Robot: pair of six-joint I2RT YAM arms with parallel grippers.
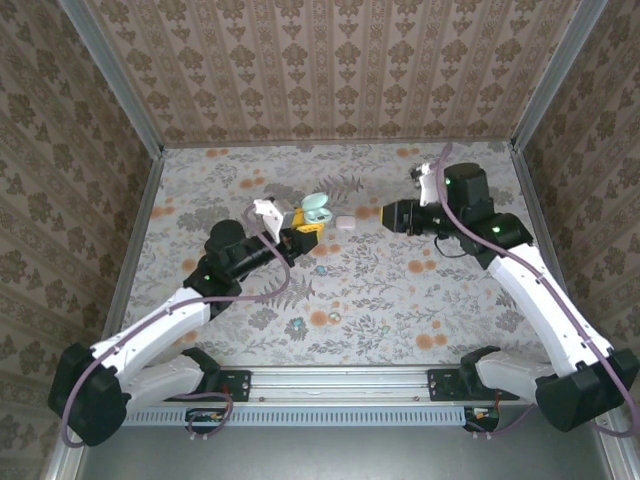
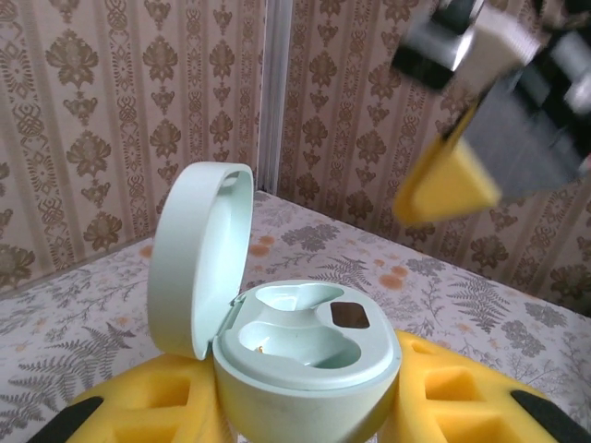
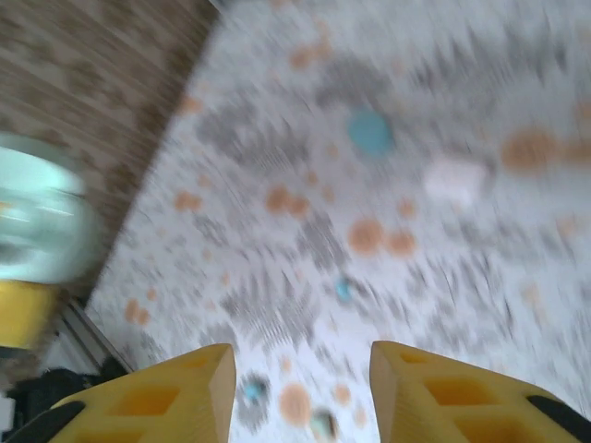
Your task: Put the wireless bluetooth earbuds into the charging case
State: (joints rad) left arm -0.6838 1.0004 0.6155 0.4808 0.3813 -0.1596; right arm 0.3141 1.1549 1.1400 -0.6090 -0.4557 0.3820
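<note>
My left gripper [image 1: 300, 233] [image 2: 305, 392] is shut on a mint-green charging case [image 1: 316, 210] [image 2: 309, 351], held off the table left of centre. Its lid [image 2: 199, 254] stands open on the left, and both wells are empty. My right gripper [image 1: 389, 213] [image 3: 300, 355] hovers open and empty just to the right of the case, and its yellow finger [image 2: 443, 189] shows in the left wrist view. Tiny teal earbuds [image 1: 320, 269] [image 1: 296, 323] lie on the floral table in front of the case. The right wrist view is blurred, with a small teal spot [image 3: 343, 289] on the cloth.
A small pale pink case [image 1: 345, 222] [image 3: 454, 177] lies shut on the table between the two grippers. Another small bud [image 1: 335, 316] lies nearer the front. Patterned walls [image 1: 330, 70] enclose the table on three sides.
</note>
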